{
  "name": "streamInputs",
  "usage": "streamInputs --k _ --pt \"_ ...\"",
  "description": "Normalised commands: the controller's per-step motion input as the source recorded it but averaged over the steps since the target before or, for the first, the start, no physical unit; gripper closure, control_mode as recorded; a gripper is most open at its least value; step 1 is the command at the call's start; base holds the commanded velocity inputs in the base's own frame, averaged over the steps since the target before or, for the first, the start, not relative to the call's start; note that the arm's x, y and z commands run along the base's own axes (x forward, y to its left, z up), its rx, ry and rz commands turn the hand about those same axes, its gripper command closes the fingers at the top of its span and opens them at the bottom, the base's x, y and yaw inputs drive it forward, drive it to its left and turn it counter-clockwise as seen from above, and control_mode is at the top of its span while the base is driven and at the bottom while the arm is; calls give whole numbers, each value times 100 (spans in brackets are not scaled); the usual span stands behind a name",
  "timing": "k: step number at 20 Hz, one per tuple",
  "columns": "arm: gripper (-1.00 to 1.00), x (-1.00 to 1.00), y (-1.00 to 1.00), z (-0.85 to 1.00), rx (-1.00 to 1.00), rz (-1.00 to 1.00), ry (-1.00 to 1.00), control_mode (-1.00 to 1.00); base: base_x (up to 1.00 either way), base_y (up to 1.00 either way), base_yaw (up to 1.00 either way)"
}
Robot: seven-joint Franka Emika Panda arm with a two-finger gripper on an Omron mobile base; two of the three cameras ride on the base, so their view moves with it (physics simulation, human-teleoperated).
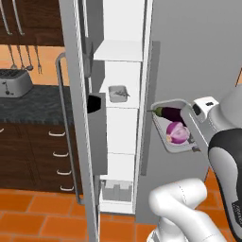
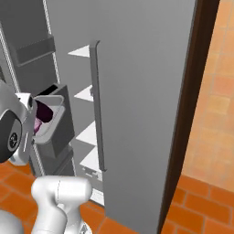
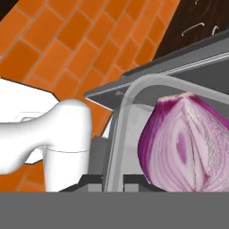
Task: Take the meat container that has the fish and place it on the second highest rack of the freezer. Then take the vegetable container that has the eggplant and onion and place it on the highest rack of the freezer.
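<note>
Tilting vegetable container [image 1: 165,137] clamped at its rim by gripper [image 1: 194,147].

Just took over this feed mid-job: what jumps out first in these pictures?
The clear tray held up by the claw beside the open freezer, tipped toward the left base camera, with a halved purple onion and an eggplant inside. Next, the fish tray already sitting on a freezer shelf, with a higher shelf above it.
</note>
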Motion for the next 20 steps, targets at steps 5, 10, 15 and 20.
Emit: streamInputs --k 5,10,15,20 --pt "100 0 0 0 0 0 0 100 60 8 17" --pt "100 0 0 0 0 0 0 100 51 7 18" --pt "100 0 0 0 0 0 0 100 14 14 18" --pt "100 43 17 65 0 12 -18 -100 0 0 0"
